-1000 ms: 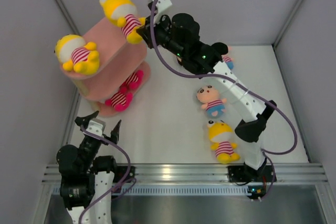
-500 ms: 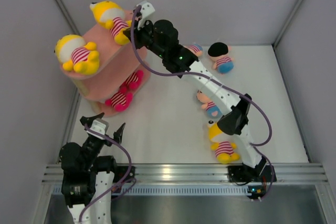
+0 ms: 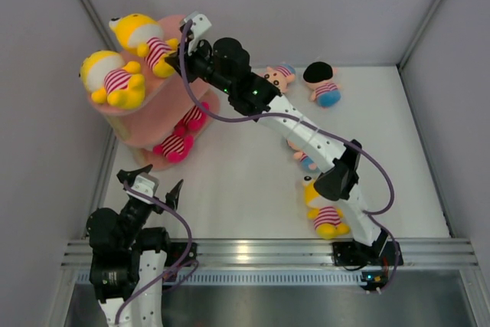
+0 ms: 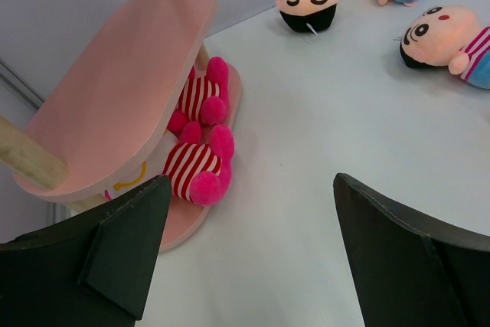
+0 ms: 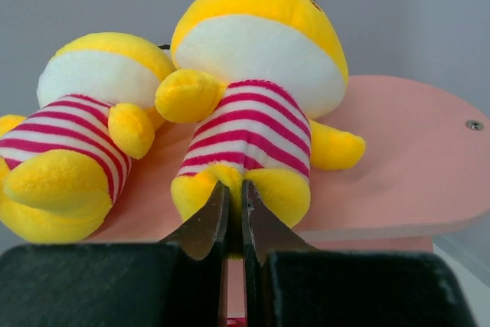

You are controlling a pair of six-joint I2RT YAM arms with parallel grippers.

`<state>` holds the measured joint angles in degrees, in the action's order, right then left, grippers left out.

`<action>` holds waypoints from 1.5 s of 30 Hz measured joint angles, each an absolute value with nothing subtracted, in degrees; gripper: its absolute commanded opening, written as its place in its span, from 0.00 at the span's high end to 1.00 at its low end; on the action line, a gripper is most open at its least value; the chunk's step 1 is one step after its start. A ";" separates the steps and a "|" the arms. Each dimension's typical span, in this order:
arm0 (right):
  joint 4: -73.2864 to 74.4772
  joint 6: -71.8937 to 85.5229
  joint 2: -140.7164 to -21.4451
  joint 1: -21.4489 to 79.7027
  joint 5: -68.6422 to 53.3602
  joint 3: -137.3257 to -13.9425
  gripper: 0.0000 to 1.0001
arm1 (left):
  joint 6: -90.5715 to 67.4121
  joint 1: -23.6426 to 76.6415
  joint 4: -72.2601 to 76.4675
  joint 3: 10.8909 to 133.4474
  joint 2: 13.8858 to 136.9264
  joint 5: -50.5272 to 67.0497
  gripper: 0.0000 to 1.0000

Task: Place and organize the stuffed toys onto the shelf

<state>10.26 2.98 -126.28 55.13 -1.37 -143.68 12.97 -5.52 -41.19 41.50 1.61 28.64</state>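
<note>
I have the white counter (image 3: pixel 245 189) with the pink shelf (image 3: pixel 157 109) at its far left corner. Two yellow toys lie side by side on its top board (touching, as far as I can tell). The free yellow toy (image 3: pixel 111 78) sits nearer me, and the held yellow toy (image 5: pixel 253 82) has its feet at the board's edge. Two magenta toys (image 4: pixel 199 166) rest on the bottom tier. Three pink-faced toys (image 3: pixel 274 76) and a fourth yellow toy (image 3: pixel 325 208) lie on the counter. My right tool (image 5: pixel 233 220) is pressed together, pinching the held toy's feet. My left tool (image 4: pixel 251 189) hangs spread over the counter, holding nothing.
</note>
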 measured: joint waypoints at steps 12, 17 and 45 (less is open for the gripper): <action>6.59 1.76 -125.56 55.37 -1.13 -140.03 0.47 | 12.97 -5.52 -41.19 41.50 1.61 28.67 0.07; 6.24 1.48 -123.66 55.37 -1.13 -137.27 0.29 | 12.97 -5.52 -41.19 41.47 1.61 28.69 0.06; 19.70 16.51 -72.16 28.58 11.03 -65.78 0.12 | 13.91 -5.52 -41.19 40.71 1.58 24.62 0.05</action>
